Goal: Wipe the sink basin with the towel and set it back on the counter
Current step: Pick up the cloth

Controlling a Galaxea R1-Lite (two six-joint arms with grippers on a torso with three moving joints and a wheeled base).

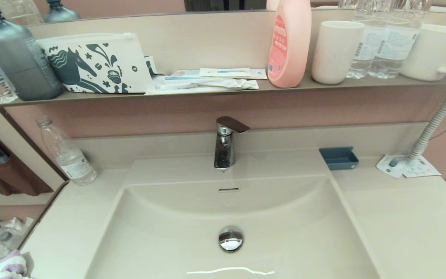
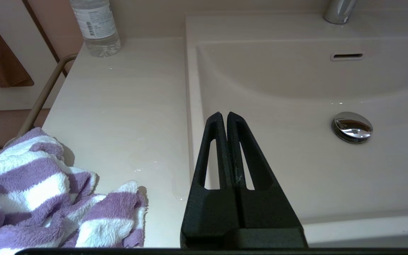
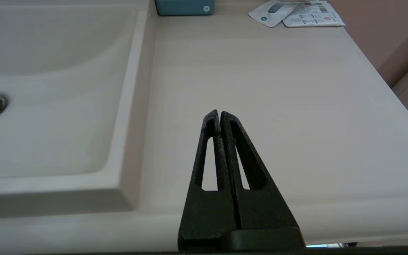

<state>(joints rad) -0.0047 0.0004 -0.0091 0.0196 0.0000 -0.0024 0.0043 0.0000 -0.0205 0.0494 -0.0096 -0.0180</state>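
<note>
The cream sink basin (image 1: 292, 232) fills the middle of the head view, with its chrome drain plug (image 1: 230, 238) and overflow slot (image 1: 229, 190). The purple-and-white striped towel (image 2: 37, 205) lies crumpled on the counter (image 2: 126, 106) at the front left corner; only a scrap of the towel (image 1: 8, 265) shows in the head view. My left gripper (image 2: 224, 115) is shut and empty, held above the basin's left rim, to the right of the towel. My right gripper (image 3: 220, 113) is shut and empty above the counter (image 3: 278, 88) right of the basin (image 3: 48, 71). Neither gripper shows in the head view.
A chrome faucet (image 1: 225, 145) stands behind the basin. A clear water bottle (image 1: 68, 155) stands at the counter's back left. A blue dish (image 1: 339, 158) and paper sachets (image 1: 407, 166) lie at the back right. The shelf above carries a horse-print pouch (image 1: 95, 64), pink bottle (image 1: 289, 42) and cups.
</note>
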